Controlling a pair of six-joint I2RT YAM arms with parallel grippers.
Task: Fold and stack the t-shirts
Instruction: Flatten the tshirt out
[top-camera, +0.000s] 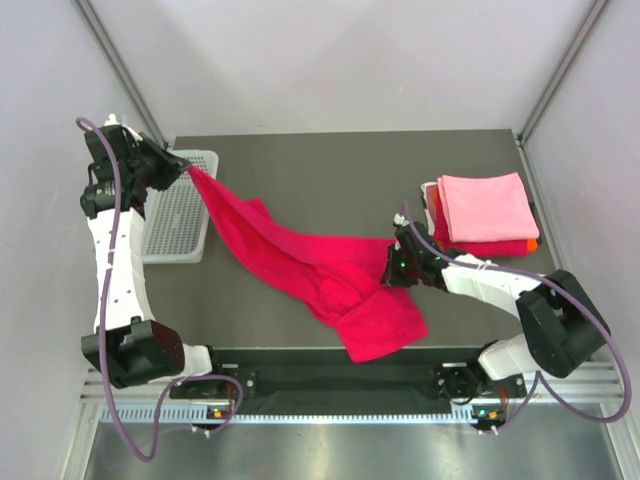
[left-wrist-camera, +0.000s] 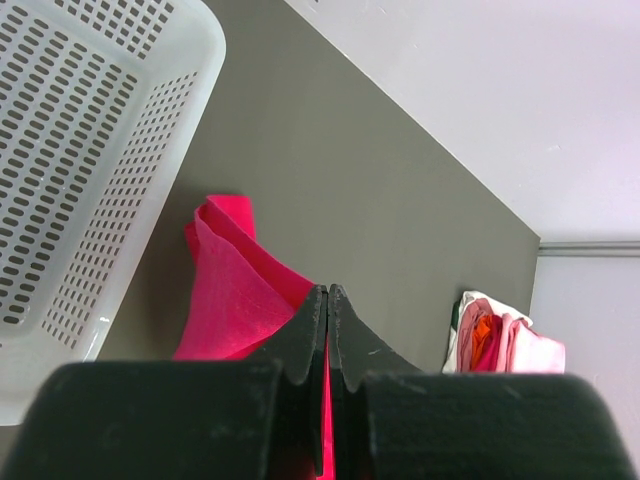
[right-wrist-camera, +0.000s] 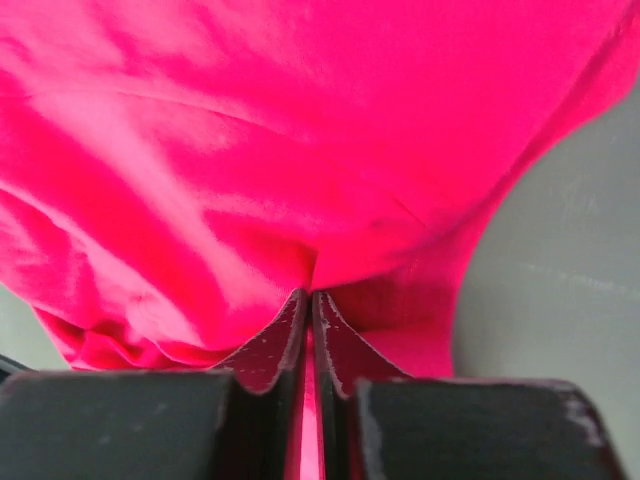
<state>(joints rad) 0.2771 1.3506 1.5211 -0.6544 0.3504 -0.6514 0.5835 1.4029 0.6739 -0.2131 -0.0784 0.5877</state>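
A crimson-magenta t-shirt (top-camera: 310, 265) stretches across the dark table from the far left to the near middle. My left gripper (top-camera: 186, 170) is shut on its far-left end and holds it raised over the basket's corner; the cloth shows between the fingers in the left wrist view (left-wrist-camera: 232, 290). My right gripper (top-camera: 391, 252) is shut on the shirt's right edge, low over the table; the right wrist view is filled with the cloth (right-wrist-camera: 280, 150). A folded stack sits at the right, light pink t-shirt (top-camera: 487, 206) on top, red (top-camera: 490, 247) and orange (top-camera: 432, 204) under it.
A white perforated basket (top-camera: 177, 215) stands at the table's left edge, also in the left wrist view (left-wrist-camera: 80, 150). The folded stack shows in the left wrist view (left-wrist-camera: 500, 340). Grey walls close in on both sides and the back.
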